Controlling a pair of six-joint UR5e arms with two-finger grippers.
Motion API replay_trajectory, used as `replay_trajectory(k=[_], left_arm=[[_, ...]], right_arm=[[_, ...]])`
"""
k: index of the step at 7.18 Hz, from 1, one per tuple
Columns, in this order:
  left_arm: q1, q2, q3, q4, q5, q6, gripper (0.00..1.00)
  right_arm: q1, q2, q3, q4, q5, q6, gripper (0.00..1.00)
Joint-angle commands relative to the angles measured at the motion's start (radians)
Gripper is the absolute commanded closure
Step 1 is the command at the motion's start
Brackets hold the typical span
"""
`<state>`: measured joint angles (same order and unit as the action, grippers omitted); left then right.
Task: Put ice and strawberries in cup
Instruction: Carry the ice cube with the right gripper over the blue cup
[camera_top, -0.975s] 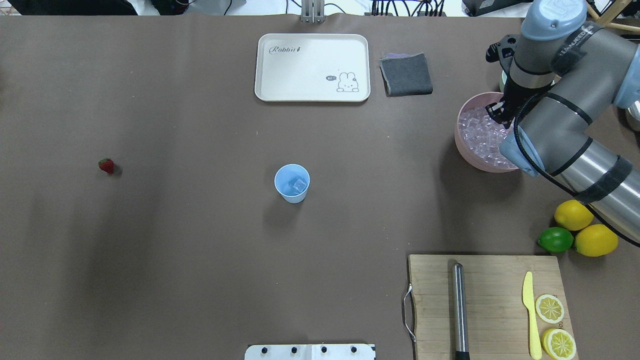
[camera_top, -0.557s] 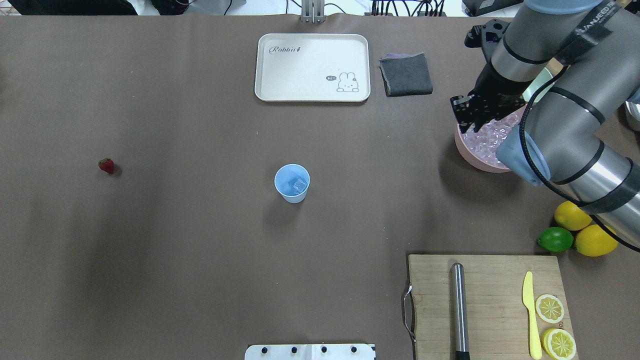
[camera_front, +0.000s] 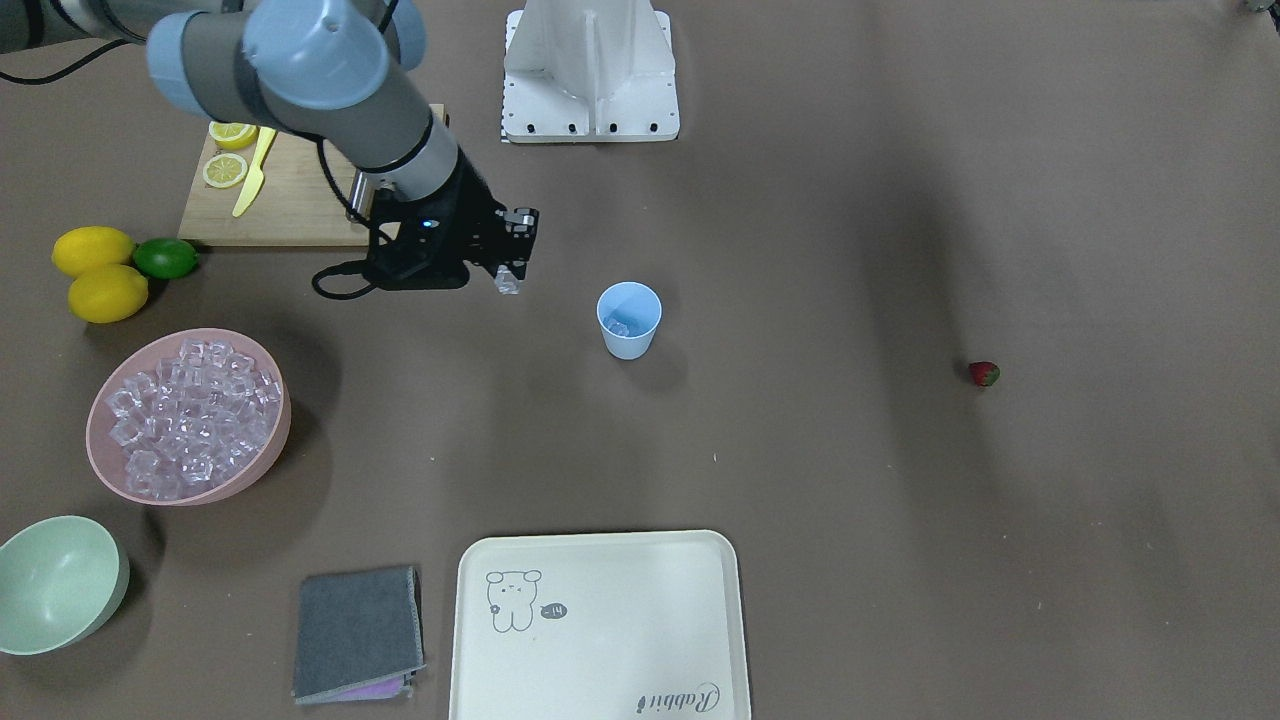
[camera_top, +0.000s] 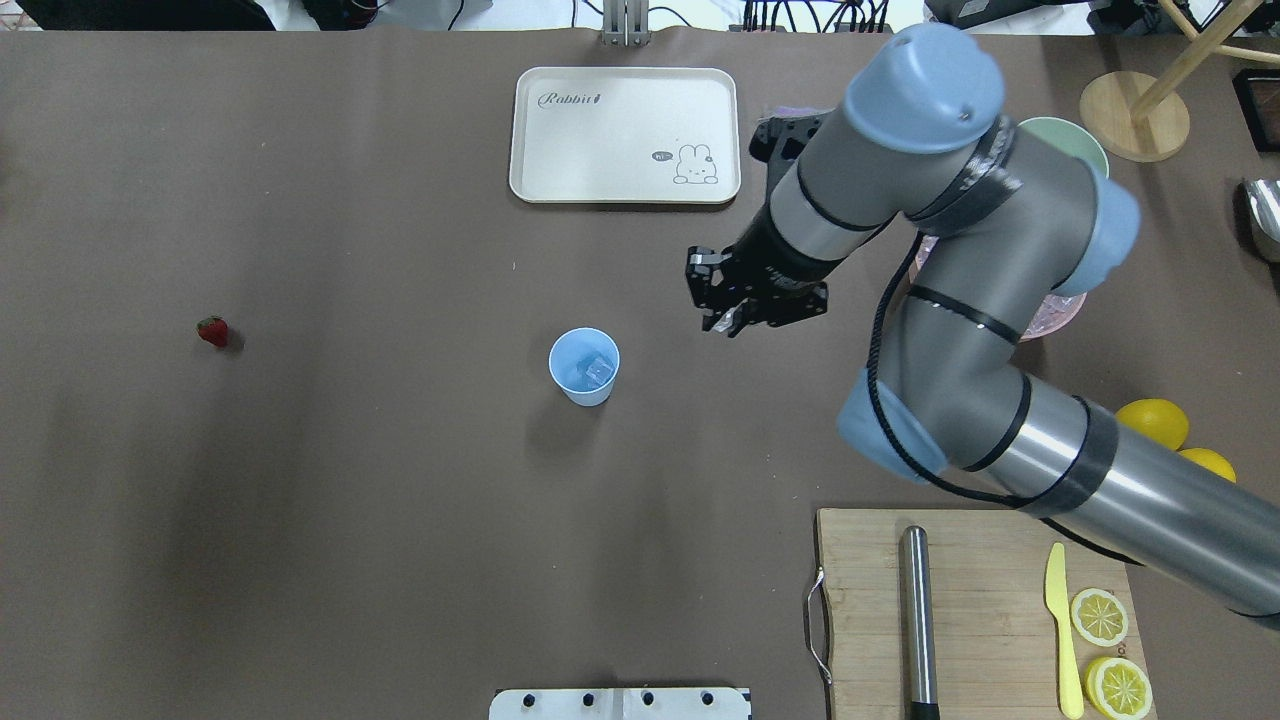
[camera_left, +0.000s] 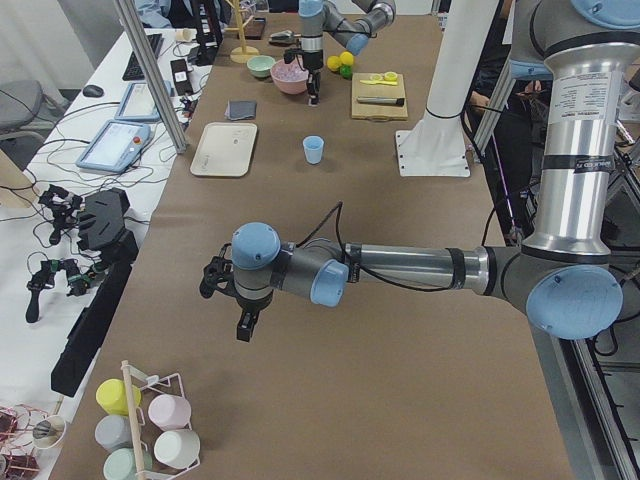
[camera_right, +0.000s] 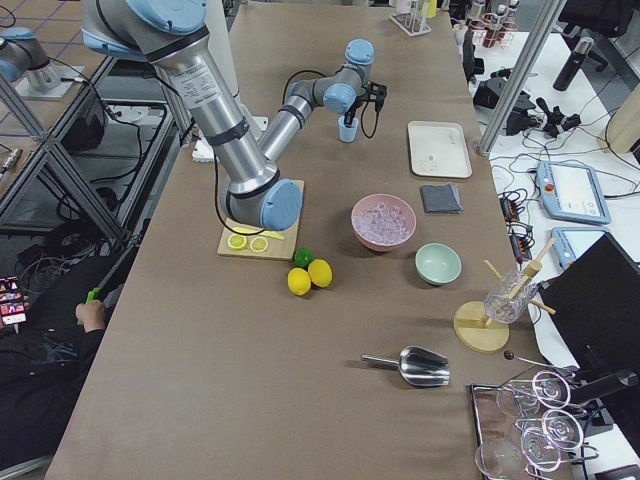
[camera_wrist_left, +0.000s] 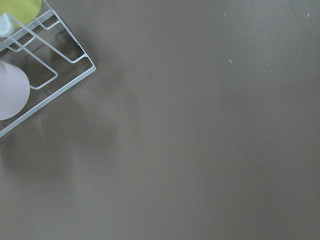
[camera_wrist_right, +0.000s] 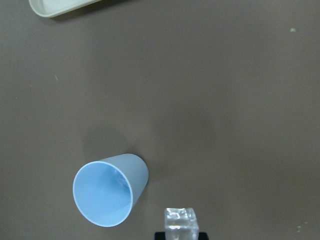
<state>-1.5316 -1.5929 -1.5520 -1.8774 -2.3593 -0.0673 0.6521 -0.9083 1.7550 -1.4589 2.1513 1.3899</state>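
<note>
The pale-blue cup (camera_top: 584, 366) stands upright mid-table with one ice cube (camera_top: 598, 371) inside it. My right gripper (camera_top: 725, 312) hovers right of the cup, shut on a clear ice cube (camera_wrist_right: 181, 220), which the right wrist view shows just beside the cup (camera_wrist_right: 107, 190). A pile of ice (camera_front: 185, 415) fills the pink bowl (camera_front: 262, 462). The strawberry (camera_top: 212, 331) lies alone far to the left. My left gripper (camera_left: 244, 322) shows only in the exterior left view, over bare table far from the cup; I cannot tell its state.
A cream tray (camera_top: 625, 135) and a grey cloth (camera_front: 358, 632) lie at the far edge. A cutting board (camera_top: 975, 610) holds a metal rod, a yellow knife and lemon slices. Lemons and a lime (camera_front: 165, 258) sit near the cutting board.
My right gripper lifted out of the pink bowl and travelled left toward the cup, carrying an ice cube. The cup and strawberry stayed put.
</note>
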Motion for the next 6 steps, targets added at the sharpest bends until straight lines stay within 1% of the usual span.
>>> replay_trajectory(k=[1, 3, 5, 6], left_arm=[[0.001, -0.005, 0.073, -0.089, 0.000, -0.005, 0.02], [0.001, 0.001, 0.069, -0.091, 0.000, -0.003, 0.02], [0.001, 0.001, 0.075, -0.092, 0.000, 0.000, 0.02], [0.001, -0.001, 0.076, -0.092, 0.000, 0.001, 0.02]], right_arm=[[-0.054, 0.089, -0.082, 0.012, -0.047, 0.055, 1.00], [-0.066, 0.109, -0.126, 0.022, -0.059, 0.054, 1.00], [-0.078, 0.178, -0.214, 0.026, -0.091, 0.055, 1.00], [-0.089, 0.180, -0.225, 0.026, -0.099, 0.055, 1.00]])
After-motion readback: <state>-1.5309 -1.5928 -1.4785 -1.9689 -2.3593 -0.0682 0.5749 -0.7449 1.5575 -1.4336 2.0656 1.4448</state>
